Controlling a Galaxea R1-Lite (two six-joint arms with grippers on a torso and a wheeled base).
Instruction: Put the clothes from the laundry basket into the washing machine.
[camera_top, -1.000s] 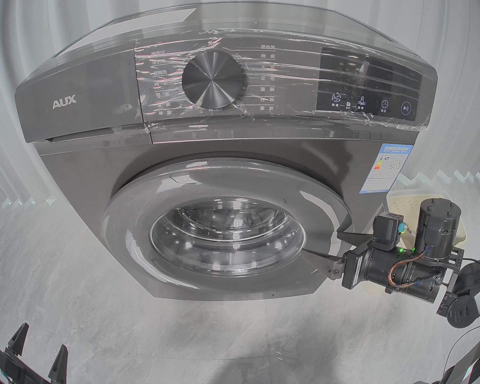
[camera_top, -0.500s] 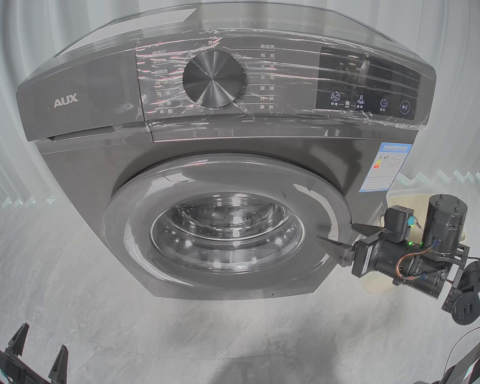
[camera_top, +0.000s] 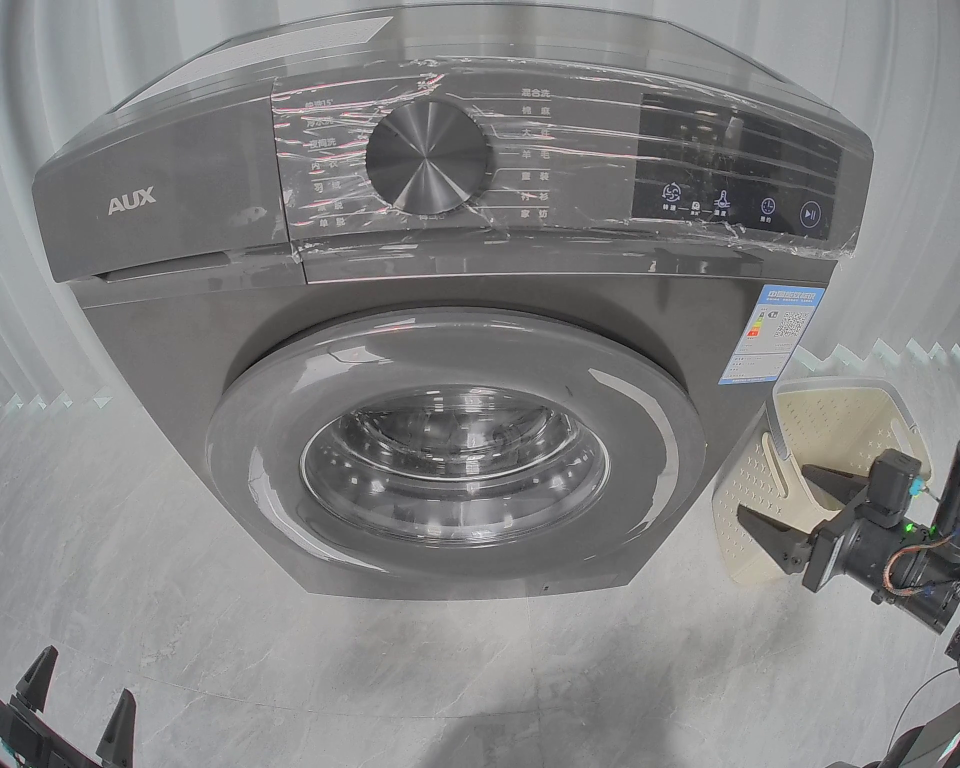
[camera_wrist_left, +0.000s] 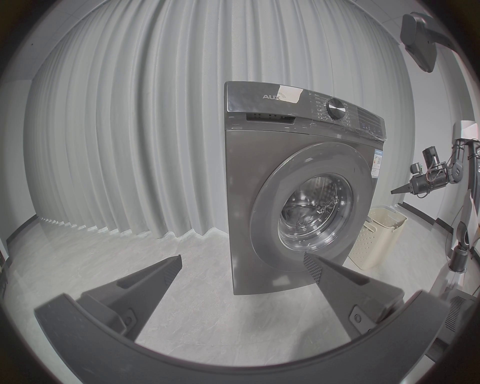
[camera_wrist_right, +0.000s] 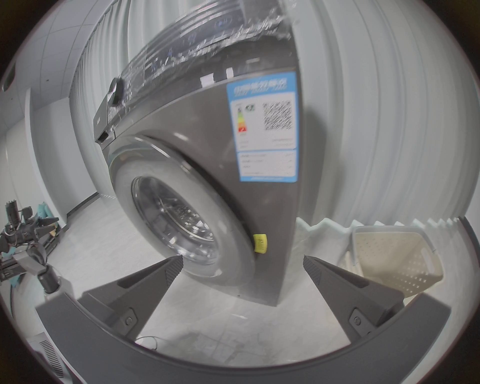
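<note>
Pale marble floor (camera_top: 200, 560), washing machine (camera_top: 450, 330), laundry basket (camera_top: 800, 450) just beside

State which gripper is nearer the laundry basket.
Right. The right gripper hangs open beside the laundry basket; the left gripper is raised, in front of the washing machine.

I see a dark grey washing machine (camera_top: 200, 330) with a blue-and-white label (camera_top: 772, 335), a cream basket (camera_top: 740, 470) dotted with small holes, pale grey marbled floor (camera_top: 300, 660), white pleated curtain (camera_wrist_left: 125, 150).
</note>
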